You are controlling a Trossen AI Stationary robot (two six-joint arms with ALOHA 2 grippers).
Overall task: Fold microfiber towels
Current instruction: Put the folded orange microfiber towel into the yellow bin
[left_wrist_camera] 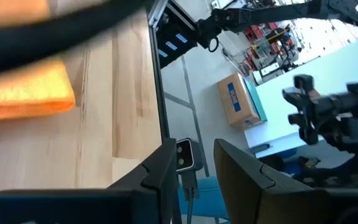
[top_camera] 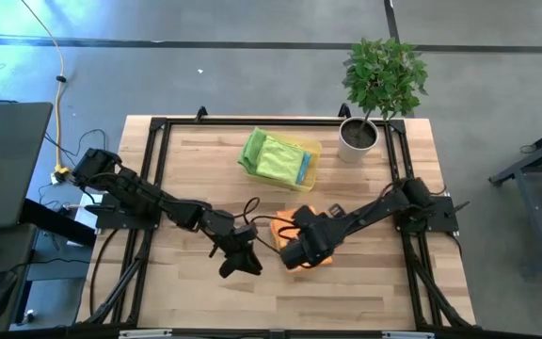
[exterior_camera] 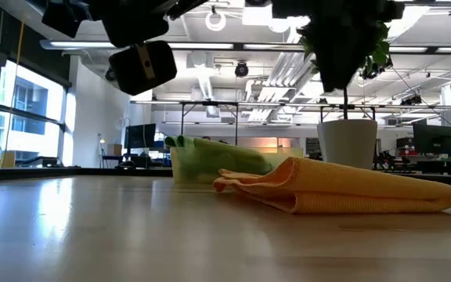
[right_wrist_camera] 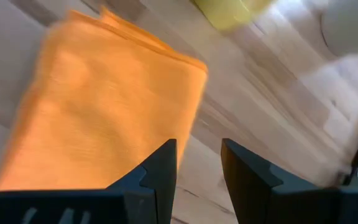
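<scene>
- The orange towel [top_camera: 301, 226] lies folded on the wooden table [top_camera: 365, 282], near the middle and a little toward the right side. In the low view it is a flat, layered bundle [exterior_camera: 327, 188] that rests on the table surface.
- The right pincer [top_camera: 294, 254] is above the orange towel and covers part of it in the high view. In the right wrist view its two fingers [right_wrist_camera: 160, 168] are spread with a clear gap, and they hold nothing; the towel [right_wrist_camera: 98, 106] is under them.
- The left pincer [top_camera: 238, 264] is just beside the towel, on its left side, over bare wood. In the left wrist view its fingers [left_wrist_camera: 160, 171] are also apart and empty, and the orange towel [left_wrist_camera: 27, 93] is seen at the side.
- The other towels, light green [top_camera: 271, 155] with a bit of teal blue [top_camera: 304, 168], lie piled in the yellow tray [top_camera: 310, 151] at the far side of the table.
- A potted plant [top_camera: 379, 85] stands at the far right corner, near the tray.
</scene>
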